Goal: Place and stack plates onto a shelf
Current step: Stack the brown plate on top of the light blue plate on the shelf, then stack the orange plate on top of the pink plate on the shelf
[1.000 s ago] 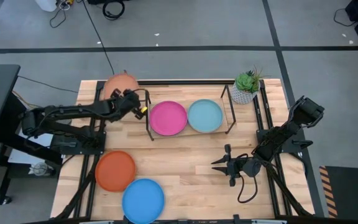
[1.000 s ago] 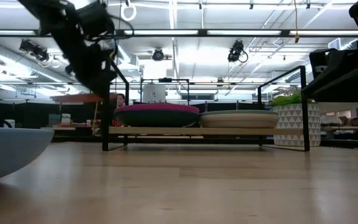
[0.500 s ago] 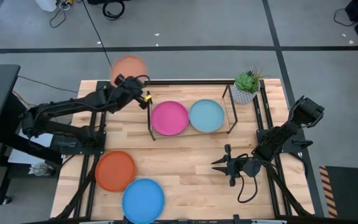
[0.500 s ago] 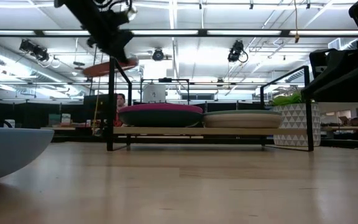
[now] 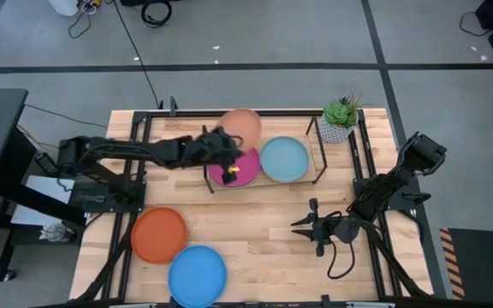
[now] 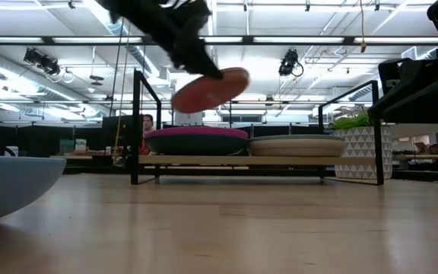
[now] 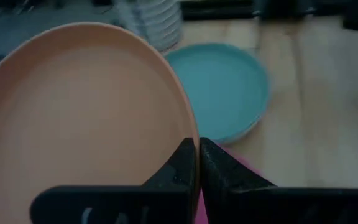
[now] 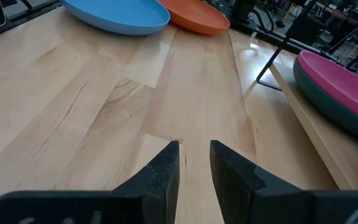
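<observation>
My left gripper (image 5: 229, 147) is over the shelf (image 5: 262, 183), shut on the peach plate (image 5: 243, 128). That plate hangs tilted (image 6: 210, 89) above the magenta plate (image 6: 196, 132), which tops a dark teal one on the shelf's left half. The light teal plate (image 5: 283, 159) lies on the shelf's right half, on top of another plate (image 6: 293, 146). The orange plate (image 5: 158, 234) and the blue plate (image 5: 197, 275) rest on the table near its left front. My right gripper (image 5: 302, 225) waits open, low over the table's right front. My left gripper (image 7: 197, 146) pinches the peach plate's rim (image 7: 190, 127) between its two fingers. It comes from the table's left. The plate is lifted clear and tilted, above the magenta plate (image 7: 244, 167).
A potted plant (image 5: 339, 120) stands at the shelf's far right corner. The shelf's black rods (image 6: 137, 125) rise at its ends. Bare wood (image 5: 255, 231) lies between the shelf and the near edge. The blue plate's rim (image 6: 6, 183) sits close to the low camera.
My left gripper carried the peach plate up from the table's far left corner. It then swung right, over the shelf's end rods, to above the magenta plate. The plate went from level to tilted. The shelf shifted slightly right.
</observation>
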Tool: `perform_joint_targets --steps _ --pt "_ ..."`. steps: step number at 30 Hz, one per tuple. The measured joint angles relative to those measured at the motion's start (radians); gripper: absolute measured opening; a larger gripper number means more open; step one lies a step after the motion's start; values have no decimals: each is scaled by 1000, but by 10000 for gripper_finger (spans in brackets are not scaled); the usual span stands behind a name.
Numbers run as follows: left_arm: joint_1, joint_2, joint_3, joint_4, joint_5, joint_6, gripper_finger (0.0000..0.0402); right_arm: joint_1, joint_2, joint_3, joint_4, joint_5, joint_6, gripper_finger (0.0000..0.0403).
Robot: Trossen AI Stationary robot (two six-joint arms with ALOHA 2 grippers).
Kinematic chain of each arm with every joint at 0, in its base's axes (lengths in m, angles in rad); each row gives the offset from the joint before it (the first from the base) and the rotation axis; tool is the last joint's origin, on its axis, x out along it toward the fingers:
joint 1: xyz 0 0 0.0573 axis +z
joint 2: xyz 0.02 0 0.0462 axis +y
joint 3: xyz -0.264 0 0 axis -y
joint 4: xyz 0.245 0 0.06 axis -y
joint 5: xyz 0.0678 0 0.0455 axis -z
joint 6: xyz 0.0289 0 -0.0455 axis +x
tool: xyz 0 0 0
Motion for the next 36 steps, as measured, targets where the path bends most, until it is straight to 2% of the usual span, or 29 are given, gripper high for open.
perform_joint_targets --steps 8,15,21,27,36 --pt "-77 211 222 -32 36 136 14 2 0 0 -2 0 9 96" --pt "-105 339 348 -12 156 265 14 3 0 0 -2 -7 25 96" --pt "-96 446 359 77 225 327 14 3 0 0 -1 -26 36 96" --pt "-87 516 359 130 233 363 16 3 0 0 -2 -26 38 96" --pt "-73 535 358 141 179 336 81 6 0 0 -8 -27 45 96"
